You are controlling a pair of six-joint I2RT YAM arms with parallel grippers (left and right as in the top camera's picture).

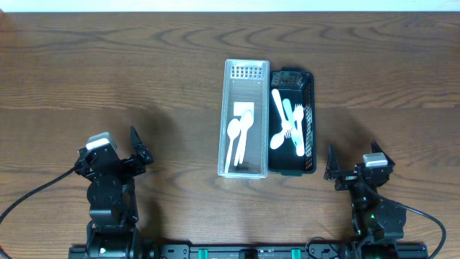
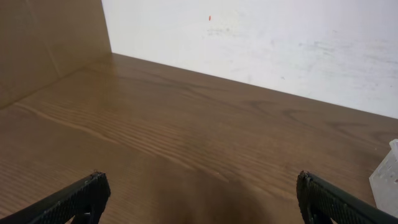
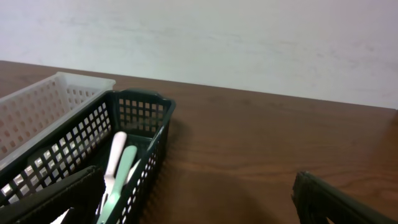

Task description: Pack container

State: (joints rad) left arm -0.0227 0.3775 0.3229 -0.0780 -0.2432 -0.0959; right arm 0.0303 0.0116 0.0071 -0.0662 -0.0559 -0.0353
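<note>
We see a wooden table (image 1: 108, 65) with 2 long baskets near its middle, side by side and touching along their long sides. The left one is a clear basket (image 1: 226, 115), the right one a black basket (image 1: 311, 122), and both run from near to far. In the clear basket lie 2 white spoons (image 1: 234, 132), close together, with their bowls toward the far end. In the black basket lie several white and pale green utensils (image 1: 282, 126), crossed over each other; we cannot count them surely.

The left gripper (image 2: 199, 202) hovers over bare wood, well apart from the baskets and to their left; its 2 fingers are spread wide and nothing is between them. Only a corner of the clear basket shows at the right edge of its view.

The right gripper (image 3: 193, 202) is at the near right, close to the near end of the black basket. Its fingers are also spread wide and empty. A pale wall (image 3: 249, 43) stands beyond the table's far edge.
</note>
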